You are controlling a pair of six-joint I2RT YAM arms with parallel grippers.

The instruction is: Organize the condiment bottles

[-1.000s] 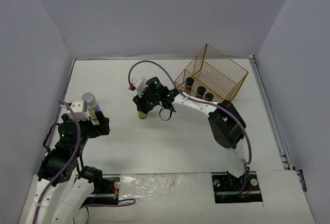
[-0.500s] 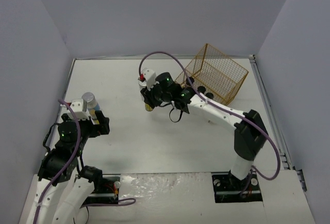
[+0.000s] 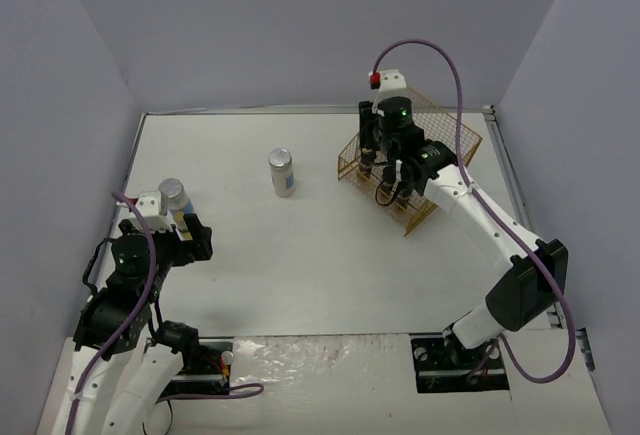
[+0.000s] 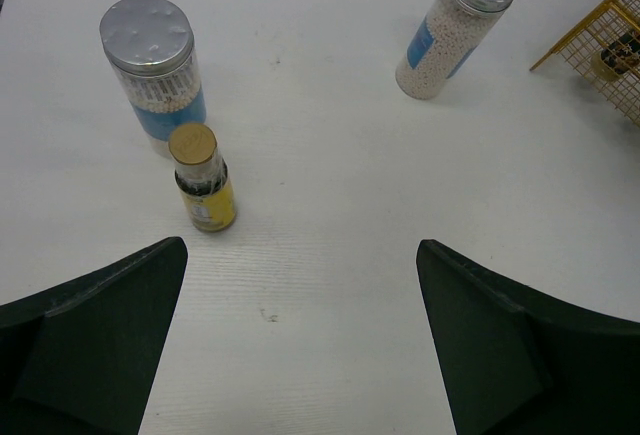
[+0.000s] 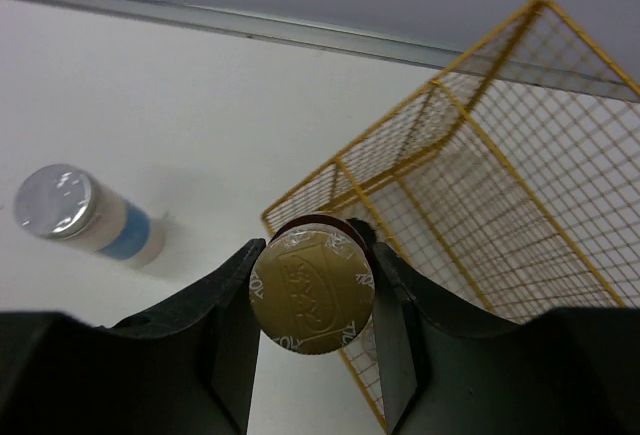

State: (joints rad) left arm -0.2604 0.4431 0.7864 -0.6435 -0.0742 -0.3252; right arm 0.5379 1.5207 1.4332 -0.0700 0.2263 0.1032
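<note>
Gold wire basket (image 3: 455, 150): upper right of the overhead view, standing on the white table (image 3: 300, 275), with the right arm reaching over its left part.
Right gripper (image 5: 313, 290): clamped on the gold-capped bottle (image 5: 311, 305), one finger pressed to each side of the cap.
Gold-capped bottle: centre of the right wrist view, at the basket's near left corner. Whether it is inside the rim cannot be told.
Left gripper (image 4: 300, 335): jaws spread wide and holding nothing, low at the left of the overhead view.
Slim yellow-labelled bottle (image 4: 203, 180): upright on the table, left of centre in the left wrist view, ahead of the left finger.
Near silver-lidded jar (image 4: 150, 75): blue label, upright, just behind the slim bottle at the upper left of the left wrist view.
Far silver-lidded jar (image 3: 282, 172): upright and alone at mid-table, between the left-hand pair and the basket, well apart from both.
</note>
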